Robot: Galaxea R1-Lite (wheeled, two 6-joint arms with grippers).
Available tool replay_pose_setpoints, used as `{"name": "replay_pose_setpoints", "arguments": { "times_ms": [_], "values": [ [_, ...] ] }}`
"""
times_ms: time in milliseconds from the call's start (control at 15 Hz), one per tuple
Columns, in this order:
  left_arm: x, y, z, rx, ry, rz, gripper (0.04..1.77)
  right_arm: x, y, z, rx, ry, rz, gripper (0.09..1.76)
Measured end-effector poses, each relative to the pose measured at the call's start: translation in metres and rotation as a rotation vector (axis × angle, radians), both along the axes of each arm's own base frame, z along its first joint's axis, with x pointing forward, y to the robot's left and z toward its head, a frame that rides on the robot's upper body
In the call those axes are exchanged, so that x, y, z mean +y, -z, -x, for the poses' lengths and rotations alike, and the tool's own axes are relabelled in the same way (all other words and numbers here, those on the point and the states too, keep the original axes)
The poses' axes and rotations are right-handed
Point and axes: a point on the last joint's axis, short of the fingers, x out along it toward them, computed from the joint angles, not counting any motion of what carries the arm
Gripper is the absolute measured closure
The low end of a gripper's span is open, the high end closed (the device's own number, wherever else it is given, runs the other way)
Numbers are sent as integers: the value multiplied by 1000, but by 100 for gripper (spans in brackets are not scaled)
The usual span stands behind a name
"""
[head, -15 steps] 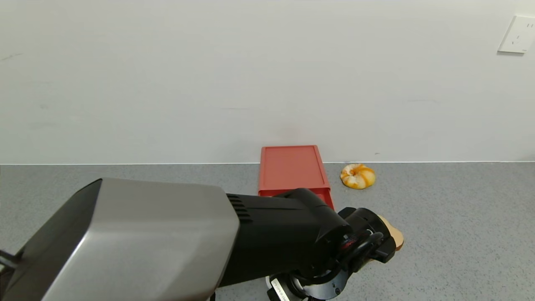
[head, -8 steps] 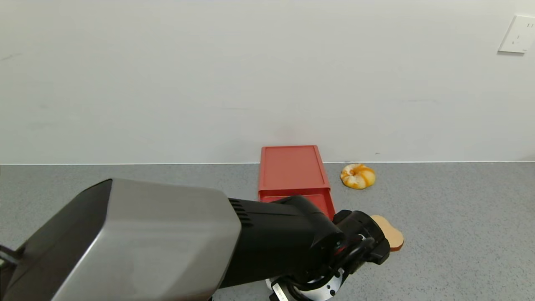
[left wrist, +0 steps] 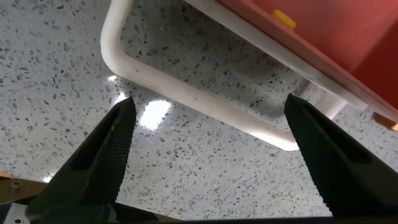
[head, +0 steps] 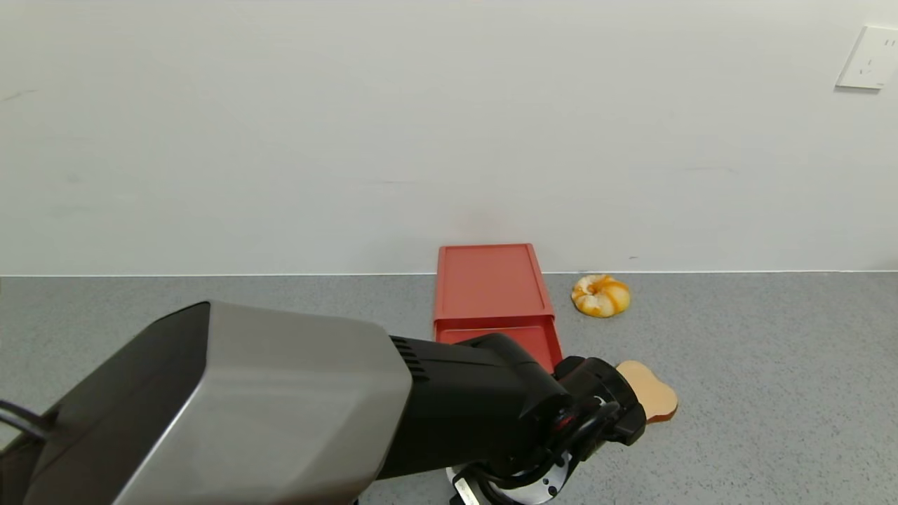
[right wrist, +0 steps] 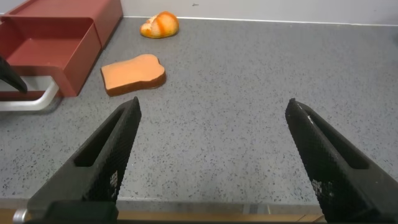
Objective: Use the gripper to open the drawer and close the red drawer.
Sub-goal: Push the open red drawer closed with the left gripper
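The red drawer stands partly pulled out of its low red box by the wall. In the left wrist view its white loop handle lies flat over the counter, running across just beyond my left gripper. That gripper is open, with nothing between the fingers. In the head view my left arm hides the handle and the gripper. The right wrist view shows the open drawer, its handle, and my right gripper open over bare counter, well to the drawer's right.
A tan toast slice lies just right of the drawer front. A round orange-and-white bun sits by the wall, right of the box. A wall socket is at the upper right. The counter's front edge runs under the right gripper.
My left arm has come down a little, uncovering more of the pulled-out drawer and the toast slice. The box and bun have not moved.
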Motion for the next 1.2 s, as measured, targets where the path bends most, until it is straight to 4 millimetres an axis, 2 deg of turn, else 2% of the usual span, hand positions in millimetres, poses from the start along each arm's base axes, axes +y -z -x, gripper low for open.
{"name": "replay_pose_setpoints", "arguments": {
  "times_ms": [1200],
  "values": [
    [5,9,-15,6,1,-40,9,0,0,0,0,0,0,14]
  ]
}}
